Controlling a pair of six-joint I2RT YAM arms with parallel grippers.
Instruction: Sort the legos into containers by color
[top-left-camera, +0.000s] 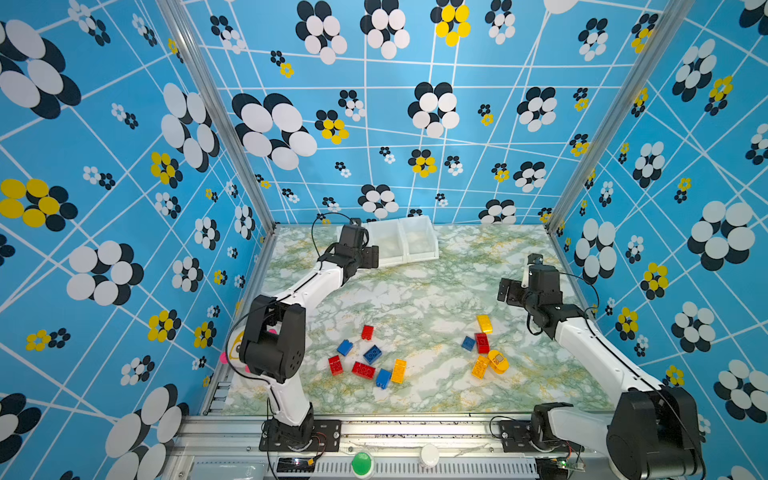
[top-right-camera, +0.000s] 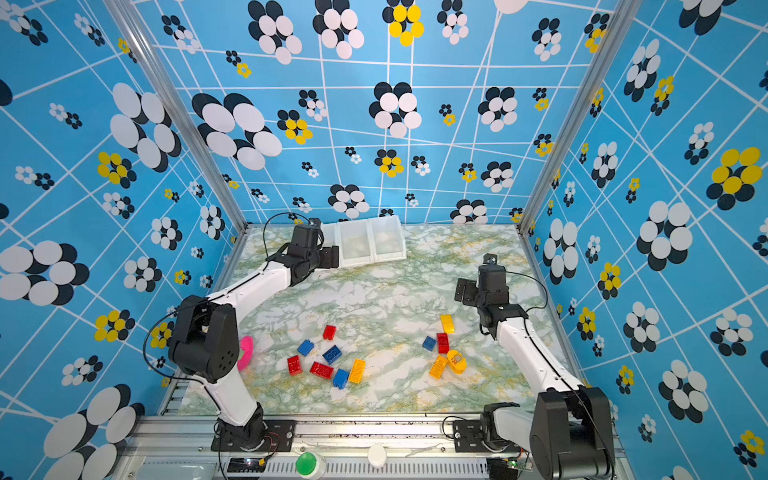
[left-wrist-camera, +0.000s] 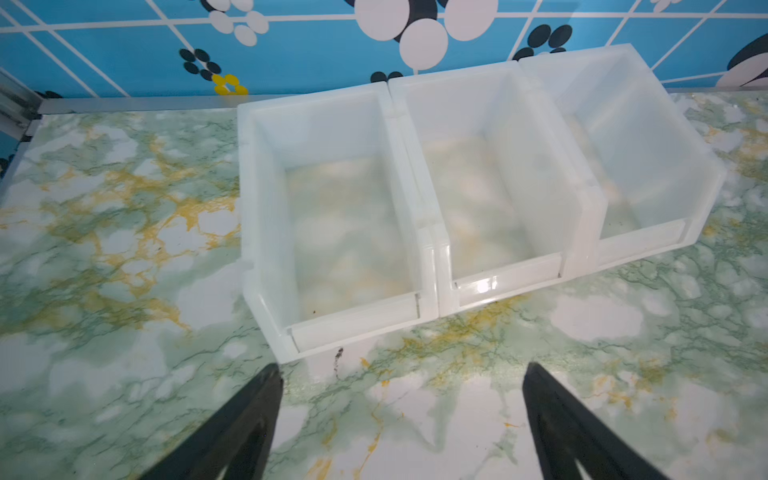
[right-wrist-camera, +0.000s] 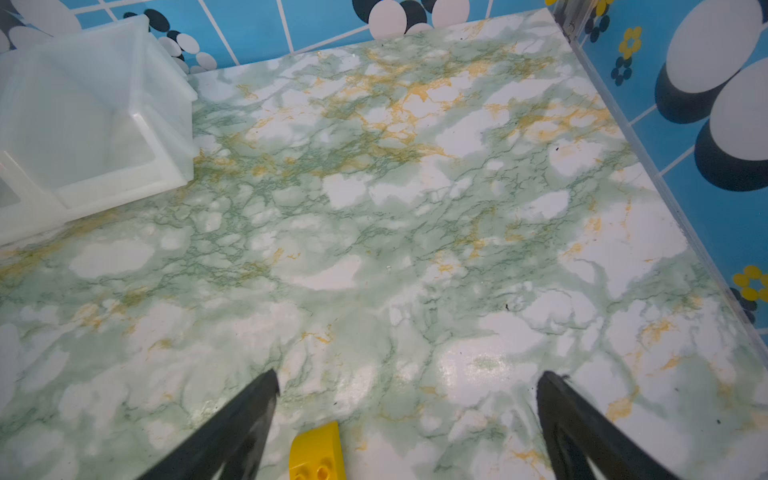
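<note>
The legos lie in two loose groups at the front of the marble table (top-left-camera: 415, 291). The left group holds red (top-left-camera: 367, 332), blue (top-left-camera: 372, 354) and yellow-orange (top-left-camera: 398, 370) bricks. The right group has two yellow bricks (top-left-camera: 484, 323), a red one (top-left-camera: 481, 343), a blue one (top-left-camera: 468, 343) and a rounded yellow piece (top-left-camera: 498, 360). The containers (left-wrist-camera: 415, 174) stand in a row at the back, all three bare inside. My left gripper (left-wrist-camera: 403, 368) hangs open just in front of them. My right gripper (right-wrist-camera: 408, 375) is open over bare table, with a yellow brick (right-wrist-camera: 318, 455) just in front of its fingers.
A pink plush toy (top-right-camera: 246, 353) lies at the table's left edge, partly behind the left arm's elbow. Patterned blue walls close the back and both sides. A green button (top-left-camera: 362, 462) and a white knob (top-left-camera: 429, 455) sit on the front rail.
</note>
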